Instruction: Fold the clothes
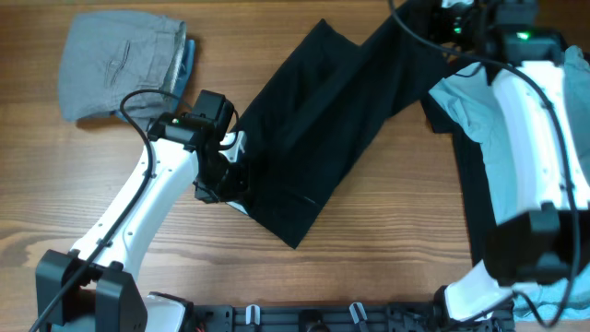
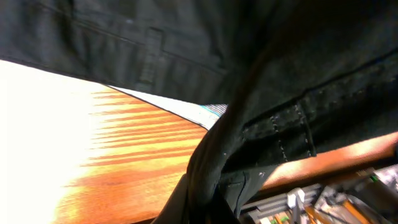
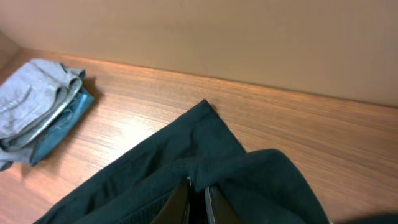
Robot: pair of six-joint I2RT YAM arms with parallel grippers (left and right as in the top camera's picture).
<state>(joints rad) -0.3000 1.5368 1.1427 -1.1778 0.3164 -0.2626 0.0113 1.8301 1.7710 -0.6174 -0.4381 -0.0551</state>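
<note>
A grey garment (image 1: 115,65) and a blue garment (image 1: 188,55) lie folded beyond the left gripper (image 1: 219,177), whose jaws are hidden by cloth, so I cannot tell their grip, while the black trousers (image 1: 313,138) stretch unfolded between both jaws, pinched by the right gripper (image 3: 197,193), and a pale garment (image 1: 466,106) waits beside it.

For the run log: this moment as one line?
black trousers: spread diagonally | left pincer: at trouser edge, grip unclear | right pincer: shut on black trousers | folded grey pile: far left corner
</note>
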